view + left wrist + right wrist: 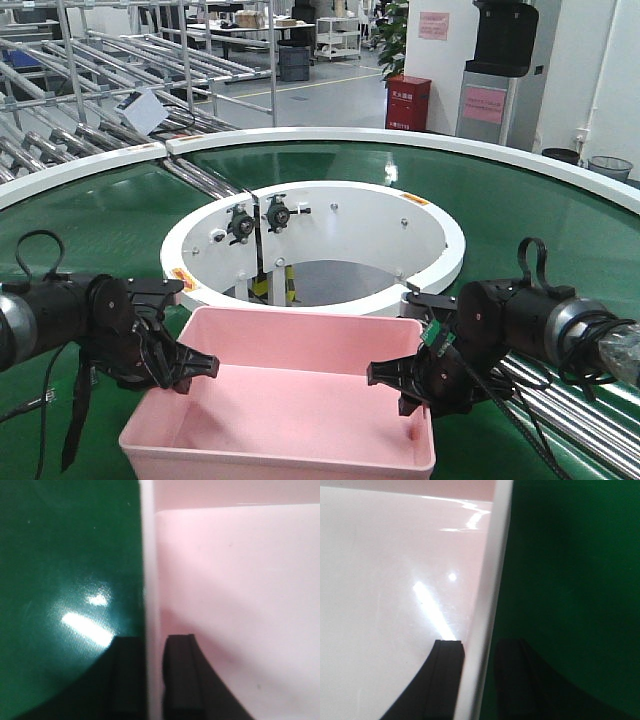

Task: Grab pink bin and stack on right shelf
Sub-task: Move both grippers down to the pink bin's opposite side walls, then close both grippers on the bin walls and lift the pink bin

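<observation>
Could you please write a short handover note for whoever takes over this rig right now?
Pink bin: upright and empty, on or just above the green belt, in front of the white ring. Whether it is lifted cannot be told.
Left gripper: straddles the bin's left rim, one finger inside and one outside. A firm clamp cannot be confirmed.
Right gripper: does the same on the right rim. Its clamp is equally unclear.
Done: both grippers are positioned on the bin.
Left: confirm the grip, lift, carry to the right shelf (not in view) and set the bin down.
</observation>
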Available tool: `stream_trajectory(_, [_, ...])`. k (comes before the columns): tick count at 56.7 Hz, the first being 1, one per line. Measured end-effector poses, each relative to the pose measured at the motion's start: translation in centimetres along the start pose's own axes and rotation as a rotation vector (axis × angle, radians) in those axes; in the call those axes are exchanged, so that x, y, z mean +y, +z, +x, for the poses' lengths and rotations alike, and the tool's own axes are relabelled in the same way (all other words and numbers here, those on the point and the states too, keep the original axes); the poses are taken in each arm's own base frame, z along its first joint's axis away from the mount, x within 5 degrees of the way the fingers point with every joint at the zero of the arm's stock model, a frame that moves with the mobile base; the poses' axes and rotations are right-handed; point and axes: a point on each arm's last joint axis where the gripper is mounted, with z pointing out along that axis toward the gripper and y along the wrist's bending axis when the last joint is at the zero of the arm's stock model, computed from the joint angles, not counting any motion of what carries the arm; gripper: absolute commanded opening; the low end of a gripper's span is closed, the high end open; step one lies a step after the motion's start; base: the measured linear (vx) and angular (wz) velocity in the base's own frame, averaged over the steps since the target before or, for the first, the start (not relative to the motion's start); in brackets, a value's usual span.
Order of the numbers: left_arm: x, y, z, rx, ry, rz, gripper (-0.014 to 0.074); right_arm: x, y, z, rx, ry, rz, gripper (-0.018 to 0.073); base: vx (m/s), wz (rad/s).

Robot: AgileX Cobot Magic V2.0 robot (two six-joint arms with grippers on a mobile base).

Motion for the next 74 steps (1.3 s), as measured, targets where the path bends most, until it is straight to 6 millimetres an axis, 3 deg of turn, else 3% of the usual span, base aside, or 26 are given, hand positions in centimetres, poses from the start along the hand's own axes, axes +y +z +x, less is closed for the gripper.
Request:
stream_trajectory(1, [-0.1, -0.4, -0.1, -0.003, -0.001, 0.002, -0.0007, 0.1, -0.2, 0.0, -0.002, -0.003, -0.002, -0.0014, 0.00, 0.00])
stream_trajectory(4, [-0.2, -1.3, -0.3, -0.016, -0.003, 0.008, -0.0010, 0.2, -0.9, -0.1, -0.009, -0.009, -0.005, -0.0014, 0.00, 0.00])
stream_trajectory(14, [-0.7, -6.6, -0.6, -0.125, 0.004, 0.020, -0.0006, 0.7, -6.6, -0.9, -0.143, -0.025, -0.043, -0.0012, 0.00, 0.00])
stream_trajectory(25, [-1.3, -13.0, 2.1, -0.295, -0.035, 0.050, -0.0005, 1.1, -13.7, -0.8, -0.297, -0.081, -0.086, -0.0010, 0.00, 0.00])
stream_trajectory(39, [-1.5, -20.3, 8.2, -0.468, -0.073, 0.087, -0.0002, 1.1, -18.4, 3.6, -0.353, -0.089, -0.180, -0.0010, 0.00, 0.00])
stream_trajectory(47, [-1.6, -24.1, 9.9, -0.571, -0.066, 0.108, -0.0002, 0.9, -20.8, 5.8, -0.407, -0.065, -0.236, -0.0009, 0.00, 0.00])
stream_trajectory(57, [-1.9, -25.4, 10.6, -0.582, -0.105, 0.141, -0.0002, 0.6, -23.4, 7.0, -0.467, -0.075, -0.255, -0.0008, 0.00, 0.00])
stream_trajectory(74, [-2.0, -25.3, 10.8, -0.556, -0.122, 0.151, -0.0002, 0.5, -23.5, 7.5, -0.439, -0.083, -0.244, -0.0008, 0.00, 0.00])
